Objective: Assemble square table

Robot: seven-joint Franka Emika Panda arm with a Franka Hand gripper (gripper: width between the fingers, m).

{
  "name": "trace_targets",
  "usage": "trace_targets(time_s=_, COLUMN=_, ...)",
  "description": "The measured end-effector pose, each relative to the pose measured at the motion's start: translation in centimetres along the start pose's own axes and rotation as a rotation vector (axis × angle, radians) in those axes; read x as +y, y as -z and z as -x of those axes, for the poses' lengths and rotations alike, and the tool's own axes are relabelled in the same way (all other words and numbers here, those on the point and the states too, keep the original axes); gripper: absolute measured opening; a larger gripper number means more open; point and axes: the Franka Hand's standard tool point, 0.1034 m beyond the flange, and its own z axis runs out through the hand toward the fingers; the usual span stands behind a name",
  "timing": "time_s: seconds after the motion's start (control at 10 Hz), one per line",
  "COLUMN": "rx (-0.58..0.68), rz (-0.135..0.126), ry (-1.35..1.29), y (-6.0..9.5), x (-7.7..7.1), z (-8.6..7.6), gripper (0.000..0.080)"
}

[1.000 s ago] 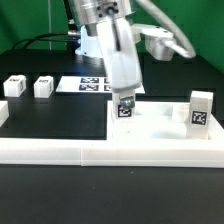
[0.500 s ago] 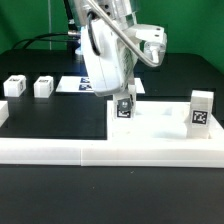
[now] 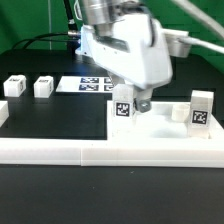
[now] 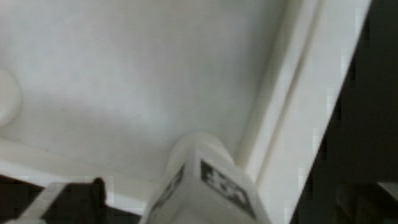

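My gripper (image 3: 132, 98) tilted over the square tabletop (image 3: 165, 130), jaws spread wide and holding nothing, one tagged leg (image 3: 122, 106) standing upright just beside my fingertips

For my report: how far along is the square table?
Seemingly done: the leg on the exterior view's right and the second leg stand on the tabletop. In hand: nothing; the end effector is open around the second leg. Left: two loose legs beside the marker board.
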Motion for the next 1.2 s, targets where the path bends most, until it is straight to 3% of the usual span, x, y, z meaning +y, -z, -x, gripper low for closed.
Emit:
trace_targets(time_s=0.3, rx=0.002, rz=0.003, ry=0.23, y=-0.01, x=0.22, z=-0.38, gripper=0.0649)
trace_targets(time_s=0.5, rx=0.055, rz=0.052, ry=0.564, y=-0.54, x=1.07, z=-1.13, gripper=0.0649)
trace_targets(time_s=0.8, rx=0.076, rz=0.056, ry=0.653, y=-0.67, x=0.99, z=-1.06, gripper=0.0649)
trace_targets(time_s=1.1, rx=0.077, rz=0.052, ry=0.575, y=-0.74, x=0.95, z=-0.92, gripper=0.0277)
trace_targets(time_s=1.2, rx=0.078, rz=0.05, ry=0.532, y=-0.76, x=0.95, z=-0.9, gripper=0.0277)
